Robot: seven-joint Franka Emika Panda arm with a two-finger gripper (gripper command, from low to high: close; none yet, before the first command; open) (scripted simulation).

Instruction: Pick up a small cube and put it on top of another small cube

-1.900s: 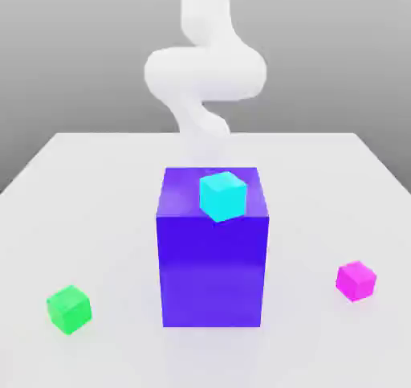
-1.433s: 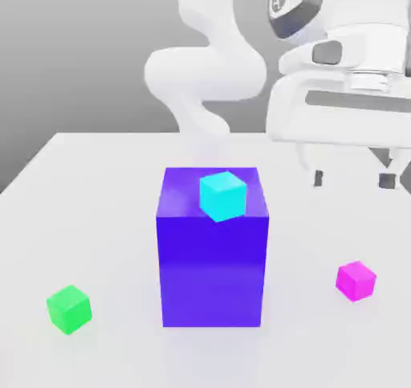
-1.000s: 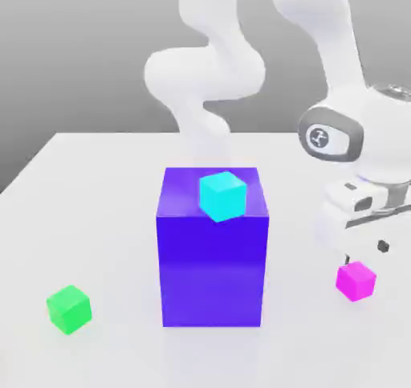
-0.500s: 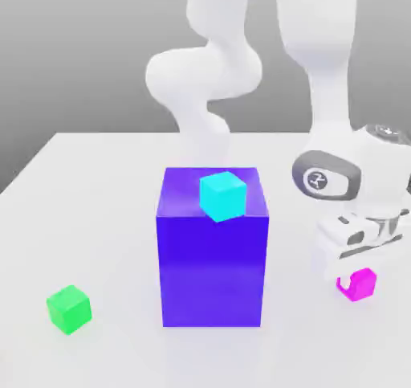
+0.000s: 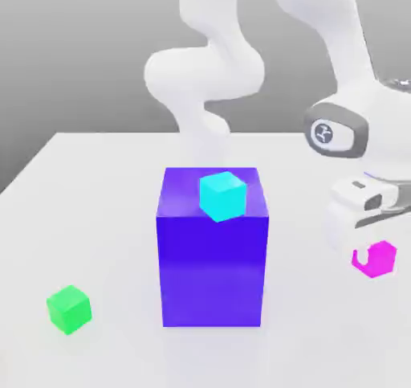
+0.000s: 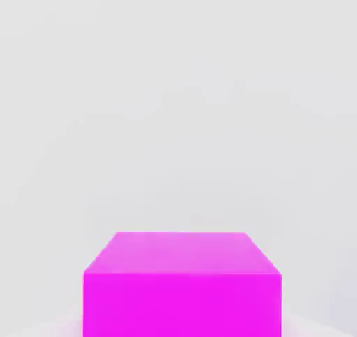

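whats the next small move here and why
Probably lift higher, then carry toward the cyan cube. The gripper is shut on the pink cube, which hangs low, well below the top of the blue block where the cyan one sits.

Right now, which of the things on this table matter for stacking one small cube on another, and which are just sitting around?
Part of the job:
- small bright magenta-pink cube, held in the gripper
- small cyan cube and small green cube, possible stacking targets

Just lying about:
- big blue-purple block, under the cyan cube
- white table
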